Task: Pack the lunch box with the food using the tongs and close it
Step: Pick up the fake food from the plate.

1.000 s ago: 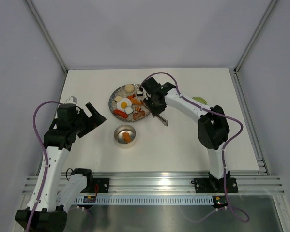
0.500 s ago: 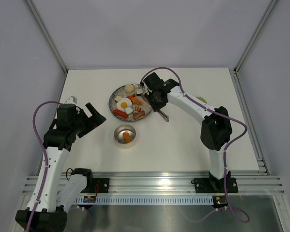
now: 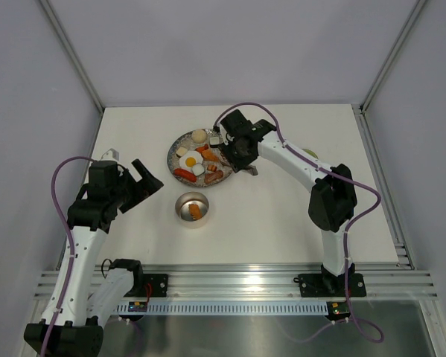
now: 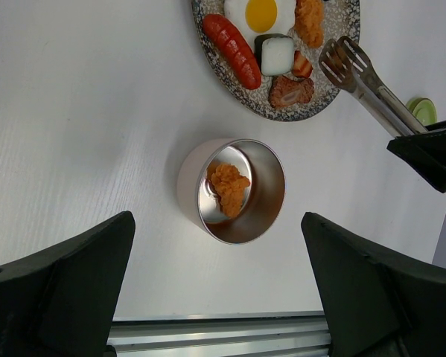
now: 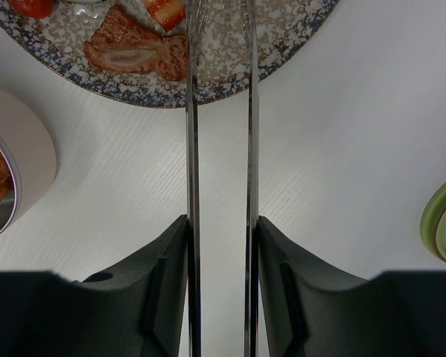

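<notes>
Near the table's left edge we noted the left gripper (image 3: 150,177), its fingers spread wide. Toward the table's middle stood the lunch box (image 4: 189,178), uncovered, with one orange bit (image 4: 228,187) inside. Beyond it, nearer the far edge, the plate (image 4: 282,110) carried the fried egg (image 4: 260,13), a sausage (image 4: 231,50) and a black-and-white roll (image 4: 276,53). The right gripper (image 5: 221,223) clamped the tongs (image 4: 371,82). Their arms stood apart, tips over the plate's right rim, just beside a brown piece (image 5: 133,52). The green lid (image 5: 442,230) lay toward the right edge.
</notes>
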Motion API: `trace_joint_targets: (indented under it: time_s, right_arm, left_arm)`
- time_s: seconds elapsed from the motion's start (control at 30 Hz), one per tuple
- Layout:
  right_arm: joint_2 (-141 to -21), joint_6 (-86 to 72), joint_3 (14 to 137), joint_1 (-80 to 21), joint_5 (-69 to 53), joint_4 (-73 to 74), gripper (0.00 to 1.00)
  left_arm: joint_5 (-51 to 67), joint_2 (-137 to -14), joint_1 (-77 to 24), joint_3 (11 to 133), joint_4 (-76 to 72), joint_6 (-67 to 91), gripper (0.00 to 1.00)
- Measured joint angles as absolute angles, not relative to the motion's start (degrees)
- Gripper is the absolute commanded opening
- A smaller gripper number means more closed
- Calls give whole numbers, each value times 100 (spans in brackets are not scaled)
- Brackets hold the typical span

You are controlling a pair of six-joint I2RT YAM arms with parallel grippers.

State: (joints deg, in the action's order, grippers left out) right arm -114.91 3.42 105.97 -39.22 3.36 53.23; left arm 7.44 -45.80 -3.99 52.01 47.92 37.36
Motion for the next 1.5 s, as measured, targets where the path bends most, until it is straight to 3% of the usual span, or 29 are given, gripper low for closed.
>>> trace_joint_targets:
  time_s: [0.63,1.5]
  right_arm:
    - [-11491,585,11000,-3922,228,5325,56]
    - [-12193,840,11716,-3929,191,5645,60]
  left_arm:
    - [744,-4602,-399,5199,4792,3739,99]
    - [742,-4753,-399,5199,4786,3734,99]
